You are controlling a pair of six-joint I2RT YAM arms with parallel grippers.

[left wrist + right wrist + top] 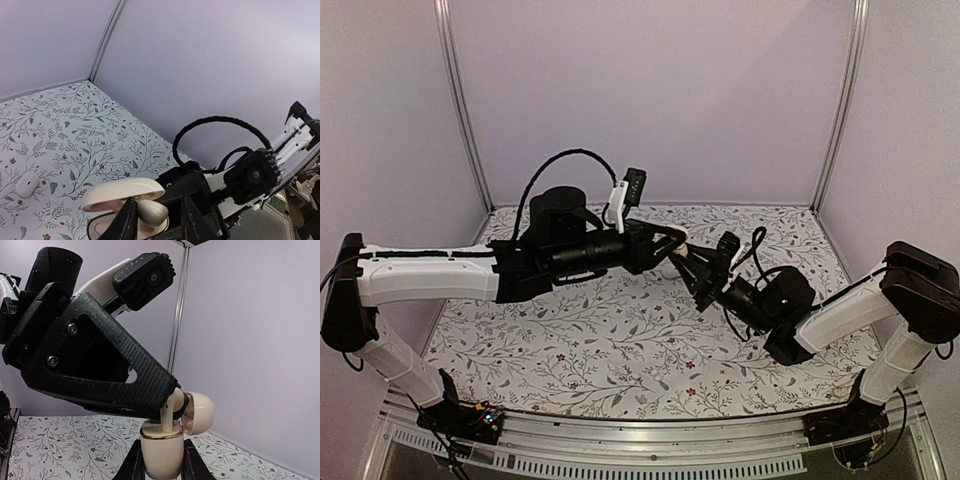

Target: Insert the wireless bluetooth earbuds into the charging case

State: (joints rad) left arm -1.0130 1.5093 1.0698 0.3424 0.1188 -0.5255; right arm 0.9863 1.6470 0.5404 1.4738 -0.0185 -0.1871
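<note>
My right gripper (pixel 162 441) is shut on the body of the white charging case (pixel 161 457) and holds it upright in mid-air, its hinged lid (pixel 200 412) open to the right. My left gripper (pixel 158 202) is opening around a glossy white earbud (pixel 171 410), whose stem stands in the case's top socket. In the left wrist view that earbud (pixel 152 212) sits under the open lid (pixel 122 194). A rounded white object lies on the floral table. In the top view the left gripper (pixel 675 240) and right gripper (pixel 688 258) meet above the table's middle.
The floral table (pixel 620 340) is enclosed by plain walls at the back and sides, with metal posts (pixel 460 100) in the corners. A metal rail (pixel 640 440) runs along the near edge between the arm bases.
</note>
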